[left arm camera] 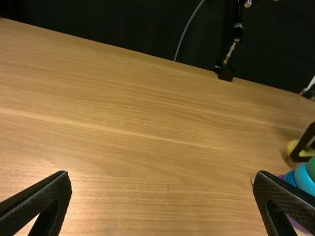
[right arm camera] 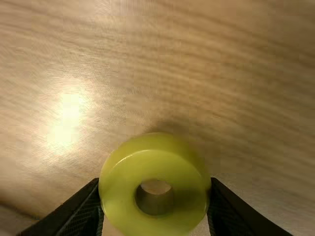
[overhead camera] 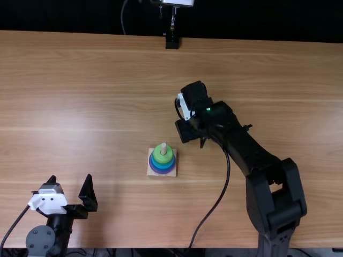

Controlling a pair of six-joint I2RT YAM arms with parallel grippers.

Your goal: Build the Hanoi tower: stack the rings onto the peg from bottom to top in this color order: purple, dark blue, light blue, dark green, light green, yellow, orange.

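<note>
Part-open, the right end effector [right arm camera: 155,183] clasped the yellow ring [right arm camera: 118,191] side-on, likely sparing its hole for the peg [overhead camera: 163,148]; left end effector [left arm camera: 162,175] gaped, empty.

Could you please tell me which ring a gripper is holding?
The yellow ring: it is held by the right gripper, off the peg, while the light green ring and those below it sit around the peg.

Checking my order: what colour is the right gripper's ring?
The held ring is yellow, clearest in the right wrist view.
</note>
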